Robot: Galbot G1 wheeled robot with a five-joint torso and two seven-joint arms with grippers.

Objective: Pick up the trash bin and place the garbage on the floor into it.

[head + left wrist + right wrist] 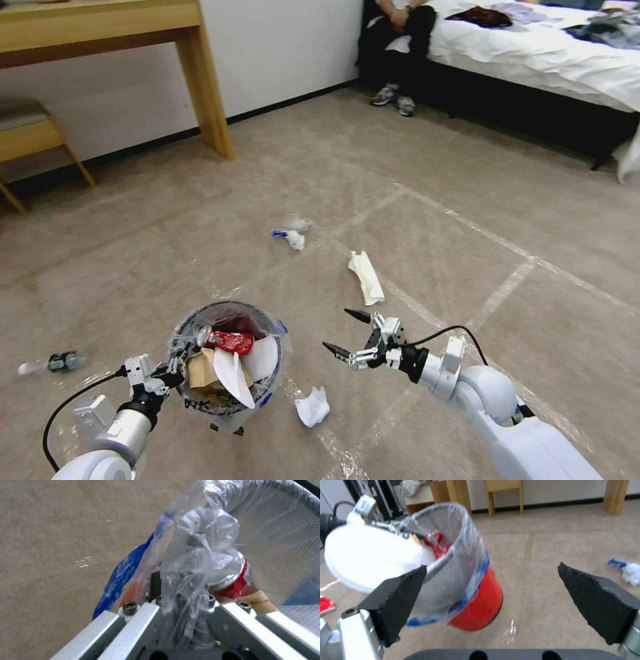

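The left end effector [175,373] is pinching the rim and plastic liner of the trash bin [228,367], holding it just above the floor [433,220]. The right end effector [347,333] is hovering beside the bin, fingers spread wide and gripping nothing. A crumpled tissue [313,407] is lying just below it, a white slipper [366,277] just beyond it, and a blue-and-white wrapper [290,236] farther ahead.
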